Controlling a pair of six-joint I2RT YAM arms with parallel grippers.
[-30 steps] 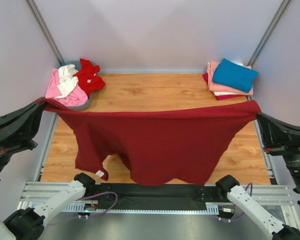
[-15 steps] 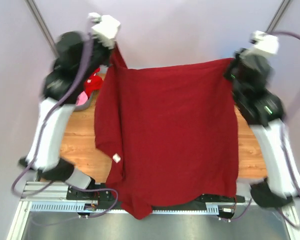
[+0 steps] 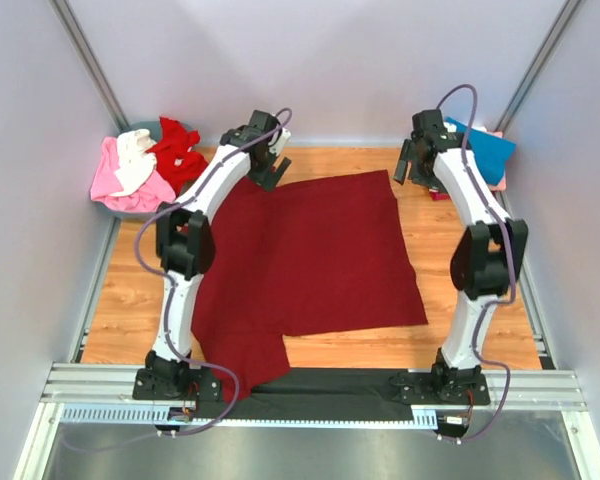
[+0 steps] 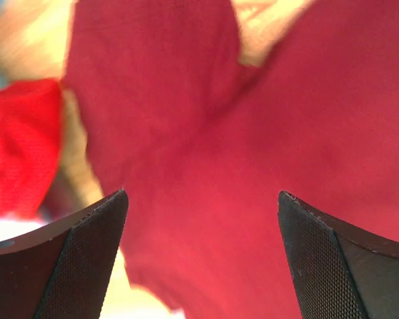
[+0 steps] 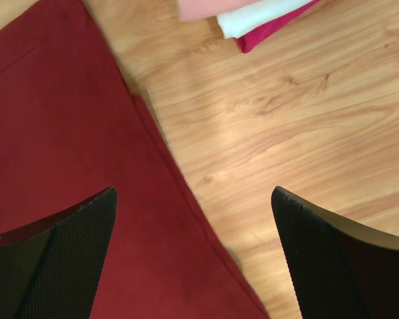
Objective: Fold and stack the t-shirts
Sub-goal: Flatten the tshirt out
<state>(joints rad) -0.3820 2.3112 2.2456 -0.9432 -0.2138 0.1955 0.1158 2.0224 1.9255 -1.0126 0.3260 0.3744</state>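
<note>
Wooden worktop carries the maroon t-shirt laid flat at centre, ready for folding. Left end effector at 11 o'clock and right end effector at 1 o'clock hover spread and empty above its far corners. Folded stack sits at 2 o'clock.

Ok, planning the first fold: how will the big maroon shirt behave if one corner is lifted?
Probably floppy: the maroon shirt lies limp and flat, its near corner spilling past the table edge. Likely light but draggy, since so much cloth rests on the wood.
</note>
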